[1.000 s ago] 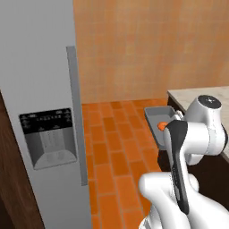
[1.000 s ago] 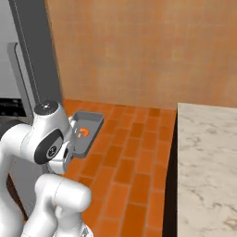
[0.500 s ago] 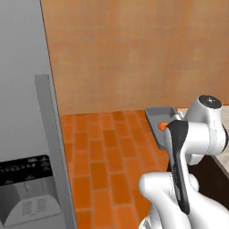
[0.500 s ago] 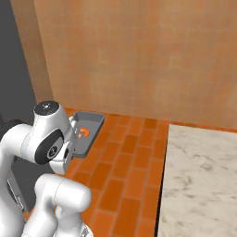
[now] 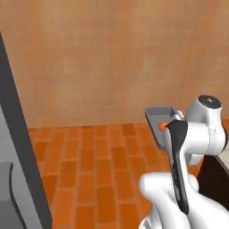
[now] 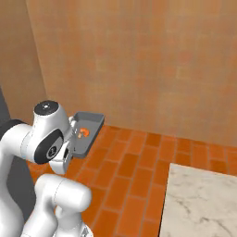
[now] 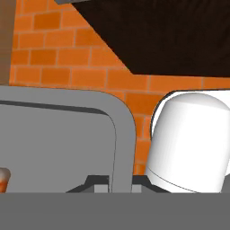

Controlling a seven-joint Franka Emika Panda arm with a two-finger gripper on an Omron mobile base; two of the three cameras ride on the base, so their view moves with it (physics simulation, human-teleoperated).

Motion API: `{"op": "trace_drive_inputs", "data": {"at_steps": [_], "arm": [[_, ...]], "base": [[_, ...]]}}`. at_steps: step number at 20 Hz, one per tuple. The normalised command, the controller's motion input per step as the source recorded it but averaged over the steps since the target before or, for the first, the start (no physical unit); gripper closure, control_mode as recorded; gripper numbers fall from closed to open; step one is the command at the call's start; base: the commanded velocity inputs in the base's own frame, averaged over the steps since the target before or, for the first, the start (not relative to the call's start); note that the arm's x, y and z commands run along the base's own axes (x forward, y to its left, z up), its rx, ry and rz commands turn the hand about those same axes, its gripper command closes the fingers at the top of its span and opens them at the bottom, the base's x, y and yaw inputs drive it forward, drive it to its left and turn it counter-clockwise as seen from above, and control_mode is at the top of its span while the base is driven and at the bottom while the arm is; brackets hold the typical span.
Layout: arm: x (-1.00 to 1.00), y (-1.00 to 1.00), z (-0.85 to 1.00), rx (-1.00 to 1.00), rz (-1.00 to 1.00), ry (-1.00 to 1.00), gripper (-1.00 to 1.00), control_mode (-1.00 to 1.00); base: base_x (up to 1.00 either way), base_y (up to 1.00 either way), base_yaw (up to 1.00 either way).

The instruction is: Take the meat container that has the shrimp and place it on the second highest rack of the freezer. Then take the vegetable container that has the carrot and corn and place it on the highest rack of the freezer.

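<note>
Up off the floor at arm height, the meat container (image 6: 86,132) — held out ahead of the white arm over the orange brick floor (image 5: 103,170), seen open from the right base view with the shrimp (image 6: 83,133) lying curled inside. From the left base view, only its far end and a sliver of orange, plus the freezer (image 5: 18,179) edge at far left. Up close in the hand view, the tray's rim (image 7: 121,134) at the fingers — gripper (image 7: 108,182) apparently clamped on it, though not plainly seen.

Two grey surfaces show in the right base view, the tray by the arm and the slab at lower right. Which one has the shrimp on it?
The meat container, the small rimmed grey tray held up beside the arm, has the shrimp in it. The marbled countertop is flat, veined and has no rim.
</note>
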Motion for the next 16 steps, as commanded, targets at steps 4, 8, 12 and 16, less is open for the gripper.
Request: {"op": "trace_drive_inputs", "data": {"at_steps": [4, 8, 12, 16], "arm": [[0.00, 0.00, 0.00, 0.00, 0.00, 0.00, 1.00, 1.00], [0.00, 0.00, 0.00, 0.00, 0.00, 0.00, 1.00, 1.00], [0.00, 0.00, 0.00, 0.00, 0.00, 0.00, 1.00, 1.00], [0.00, 0.00, 0.00, 0.00, 0.00, 0.00, 1.00, 1.00]], "base": [[0.99, -0.27, 0.21], [0.95, -0.23, 0.27], [0.53, -0.11, 0.66], [0.01, 0.00, 0.98]]}}
